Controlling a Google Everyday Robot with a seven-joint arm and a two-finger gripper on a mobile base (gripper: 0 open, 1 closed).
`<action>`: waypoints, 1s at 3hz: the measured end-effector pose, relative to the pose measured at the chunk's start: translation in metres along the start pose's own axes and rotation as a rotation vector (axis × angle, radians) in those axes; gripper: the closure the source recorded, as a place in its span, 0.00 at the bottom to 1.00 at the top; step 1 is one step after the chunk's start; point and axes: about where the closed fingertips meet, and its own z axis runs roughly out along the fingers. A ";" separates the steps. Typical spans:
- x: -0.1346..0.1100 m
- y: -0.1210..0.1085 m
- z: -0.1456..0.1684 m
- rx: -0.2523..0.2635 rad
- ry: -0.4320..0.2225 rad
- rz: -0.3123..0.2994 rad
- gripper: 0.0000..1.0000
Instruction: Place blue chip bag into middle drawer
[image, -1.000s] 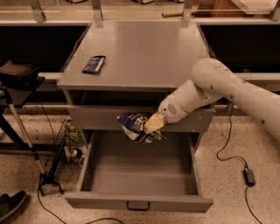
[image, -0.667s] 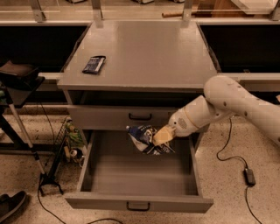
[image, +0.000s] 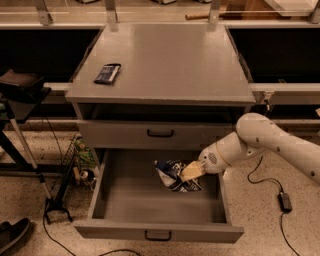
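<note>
blue chip bag (image: 172, 176) sits in the pulled-out middle drawer (image: 157, 231), back-right area. gripper (image: 190, 171) reaches in from the right, fingers clamped on the bag's right edge. Grey cabinet top (image: 165, 60) has a dark packet (image: 107, 73) at left. Speckled floor (image: 260, 225), black cable (image: 284, 201) right.

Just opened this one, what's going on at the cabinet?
A robot arm reaches in from the right, and its gripper is closed on the blue chip bag. The bag is already inside the pulled-out middle drawer, low and toward its back right. Whether it rests on the drawer floor is hard to tell. A small dark packet lies on the cabinet top.
</note>
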 end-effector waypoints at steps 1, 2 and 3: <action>0.023 -0.040 0.028 -0.044 -0.027 0.139 1.00; 0.028 -0.077 0.057 -0.101 -0.115 0.277 0.98; 0.018 -0.091 0.072 -0.124 -0.184 0.328 0.76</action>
